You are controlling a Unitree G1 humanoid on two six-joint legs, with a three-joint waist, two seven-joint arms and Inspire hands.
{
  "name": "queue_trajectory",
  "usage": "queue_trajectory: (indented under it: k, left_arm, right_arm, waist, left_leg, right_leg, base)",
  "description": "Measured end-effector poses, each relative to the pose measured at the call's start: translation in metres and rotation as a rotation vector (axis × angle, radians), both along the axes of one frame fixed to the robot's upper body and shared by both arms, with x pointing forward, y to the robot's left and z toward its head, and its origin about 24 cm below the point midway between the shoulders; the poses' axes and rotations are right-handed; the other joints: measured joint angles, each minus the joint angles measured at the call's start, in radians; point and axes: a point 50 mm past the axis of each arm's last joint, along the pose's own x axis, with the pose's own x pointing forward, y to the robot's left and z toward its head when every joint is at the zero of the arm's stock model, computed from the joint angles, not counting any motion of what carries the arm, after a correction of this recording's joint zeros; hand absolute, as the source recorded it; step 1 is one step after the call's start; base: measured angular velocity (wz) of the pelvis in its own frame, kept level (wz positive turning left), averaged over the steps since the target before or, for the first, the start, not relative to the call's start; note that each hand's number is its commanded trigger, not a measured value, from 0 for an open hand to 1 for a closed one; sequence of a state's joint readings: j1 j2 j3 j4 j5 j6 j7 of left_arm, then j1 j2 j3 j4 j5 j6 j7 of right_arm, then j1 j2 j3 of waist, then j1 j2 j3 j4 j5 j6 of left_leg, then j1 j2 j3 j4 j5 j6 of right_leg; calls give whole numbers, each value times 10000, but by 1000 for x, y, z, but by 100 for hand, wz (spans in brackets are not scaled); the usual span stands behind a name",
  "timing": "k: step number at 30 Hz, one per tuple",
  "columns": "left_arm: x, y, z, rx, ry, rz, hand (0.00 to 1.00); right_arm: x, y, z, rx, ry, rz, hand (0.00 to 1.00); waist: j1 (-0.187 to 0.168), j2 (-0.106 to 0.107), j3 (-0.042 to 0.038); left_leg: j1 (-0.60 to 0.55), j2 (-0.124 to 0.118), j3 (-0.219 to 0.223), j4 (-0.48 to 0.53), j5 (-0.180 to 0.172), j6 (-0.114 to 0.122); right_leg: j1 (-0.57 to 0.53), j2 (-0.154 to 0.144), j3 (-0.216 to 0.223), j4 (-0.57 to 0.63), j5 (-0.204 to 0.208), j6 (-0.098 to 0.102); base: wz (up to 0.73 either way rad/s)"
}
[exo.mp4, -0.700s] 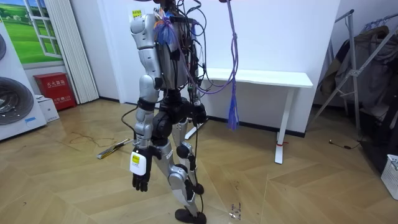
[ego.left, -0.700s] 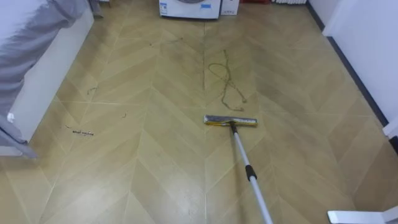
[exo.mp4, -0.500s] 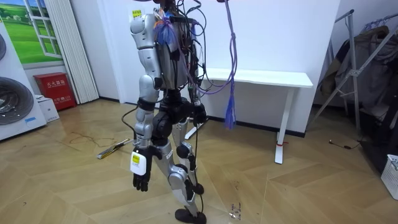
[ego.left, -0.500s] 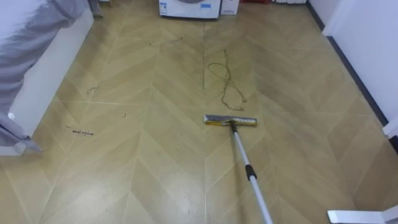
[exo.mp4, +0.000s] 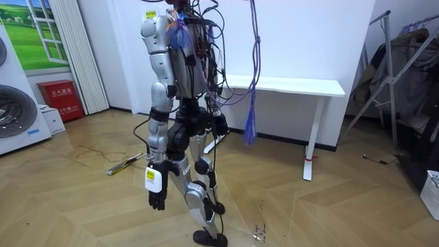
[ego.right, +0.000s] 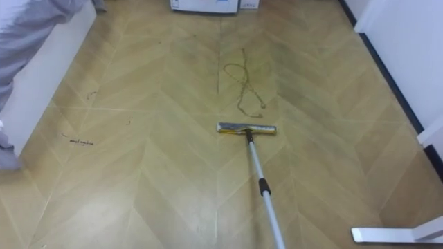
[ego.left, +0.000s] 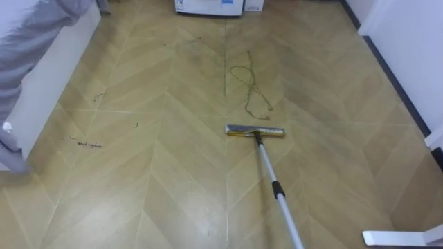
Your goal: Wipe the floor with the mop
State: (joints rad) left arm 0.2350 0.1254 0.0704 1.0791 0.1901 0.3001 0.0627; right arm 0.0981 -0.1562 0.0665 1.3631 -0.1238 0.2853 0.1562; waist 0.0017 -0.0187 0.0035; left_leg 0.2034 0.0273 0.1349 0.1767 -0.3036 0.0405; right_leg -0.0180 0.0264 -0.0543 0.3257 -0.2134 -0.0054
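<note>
Here, the mop handle [ego.left: 268, 169] runs off the bottom edge.

The floor [ego.left: 173, 180] lies open at centre. The bed [ego.left: 48, 69] obstructs the left edge, the wall [ego.left: 415, 41] the upper right. A loose cord [ego.left: 248, 86] lies just above the mop head [ego.left: 255, 131].

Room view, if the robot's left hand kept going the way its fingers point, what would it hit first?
The left hand points downward beside the leg, so probably the wooden floor first; nothing seems to lie beneath it.
</note>
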Motion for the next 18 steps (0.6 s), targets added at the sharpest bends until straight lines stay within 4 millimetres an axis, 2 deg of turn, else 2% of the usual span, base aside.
queue_trajectory:
  k: [4, 11, 15, 18]
  left_arm:
    - [2, 0, 0, -4, -51, -24, 0]
    - [17, -1, -1, -47, -302, -262, 0]
    - [29, -2, -1, -120, -382, -330, 0]
    - [38, -3, -1, -130, -558, -352, 0]
  right_arm:
    - [2, 0, 0, -8, -68, -37, 100]
    - [19, 0, 0, -139, -515, -194, 100]
    - [33, 0, 0, -283, -831, -218, 100]
    - [34, 1, 0, -338, -890, -602, 100]
  waist:
    - [1, -5, 2]
    - [13, 27, -9]
    - [21, 94, -7]
    - [46, 71, 15]
  left_leg:
    - [-78, -29, -8, 72, 0, 0]
    - [-984, -121, -62, 476, 0, 1]
    - [-2022, -232, -67, 915, 1, 3]
    - [-2763, -342, -92, 1442, 1, 3]
  right_leg:
    - [-87, -53, -32, 27, -13, -2]
    - [-988, -198, -60, 382, 5, -16]
    - [-2000, -323, -21, 783, 32, -55]
    - [-2662, -427, -18, 1083, 21, -81]
  base:
    - [0]
    - [0]
    - [0]
    - [5]
